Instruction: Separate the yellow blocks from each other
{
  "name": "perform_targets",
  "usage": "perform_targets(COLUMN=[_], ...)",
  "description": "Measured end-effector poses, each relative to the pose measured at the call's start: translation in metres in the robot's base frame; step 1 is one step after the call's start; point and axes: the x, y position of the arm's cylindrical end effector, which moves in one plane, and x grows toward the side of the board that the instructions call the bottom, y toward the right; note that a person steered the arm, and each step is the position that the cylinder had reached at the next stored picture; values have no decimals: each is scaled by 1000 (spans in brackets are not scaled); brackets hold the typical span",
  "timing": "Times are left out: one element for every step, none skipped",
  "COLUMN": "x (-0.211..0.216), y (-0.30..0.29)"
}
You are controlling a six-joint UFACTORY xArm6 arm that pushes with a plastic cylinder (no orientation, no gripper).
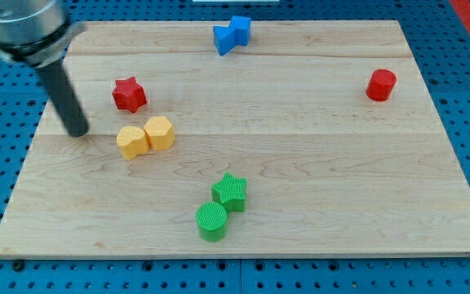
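Task not started, by appearance: the two yellow blocks, left yellow block [131, 142] and right yellow block [160, 132], sit touching, left of centre on the wooden board [317, 163]. The tip [78, 131], a bare rod with nothing to open or close, stands just left of them, apart. Separation remains.

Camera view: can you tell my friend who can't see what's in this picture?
Two yellow blocks sit touching on a wooden board, with my tip just to their left. Also there: a red star, a red cylinder, blue blocks, a green star and a green cylinder.
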Motion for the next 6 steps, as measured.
perform_targets(x=[32,8,-34,-61,-86,-130], y=[63,142,186,220,302,370])
